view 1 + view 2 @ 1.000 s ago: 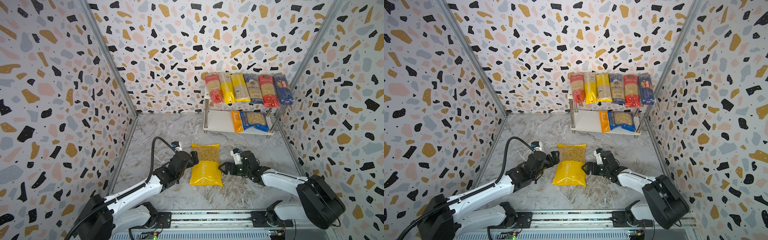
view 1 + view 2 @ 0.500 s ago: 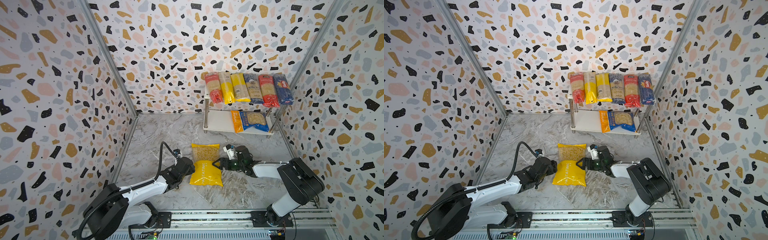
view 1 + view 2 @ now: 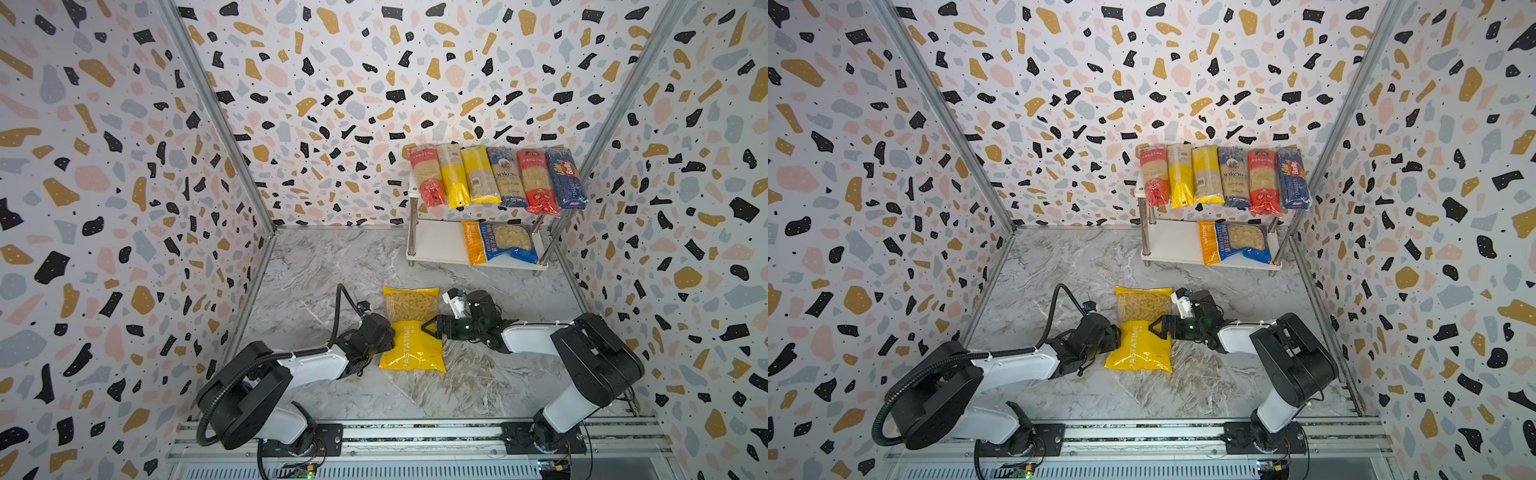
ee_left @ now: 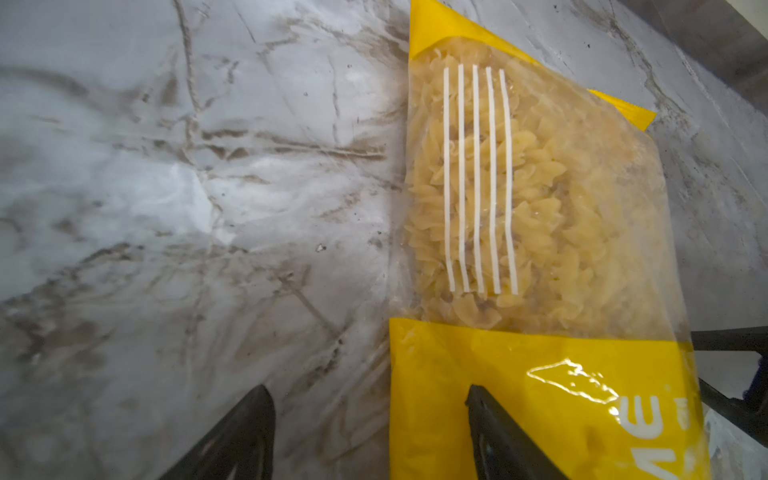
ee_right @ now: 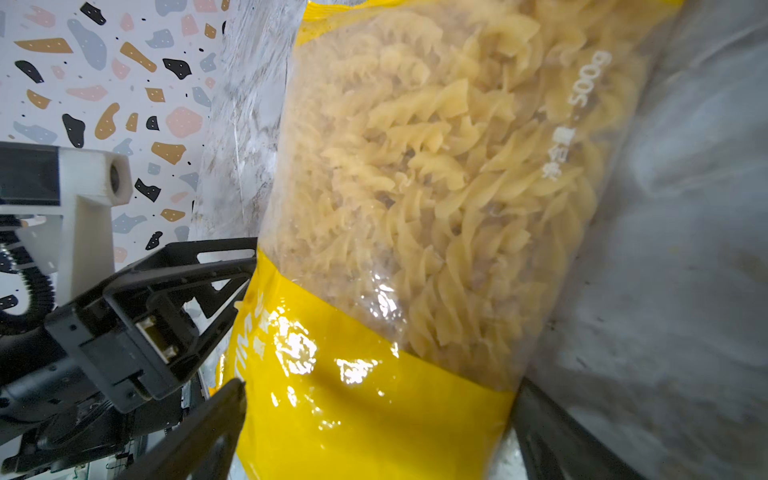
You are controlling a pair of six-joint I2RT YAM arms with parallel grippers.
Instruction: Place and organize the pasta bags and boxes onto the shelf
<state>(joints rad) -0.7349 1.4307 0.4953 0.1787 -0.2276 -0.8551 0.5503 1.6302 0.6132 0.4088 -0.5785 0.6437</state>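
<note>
Between left hand and right hand (both spread, gripping nothing) lies the PASTATIME bag.

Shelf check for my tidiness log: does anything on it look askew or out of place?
Mostly tidy. On the top tier of the shelf, the red pack beside the Barilla pack juts further forward than its neighbours.

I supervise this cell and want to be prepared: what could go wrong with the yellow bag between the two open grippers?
The left gripper straddles only the edge of the yellow PASTATIME bag, so it may pinch thin film and slip.
The bag holds loose pasta; lifted with the right gripper opposite, its middle could sag.
On the shelf, free room lies beside the blue-orange bag; a post could catch it.
</note>
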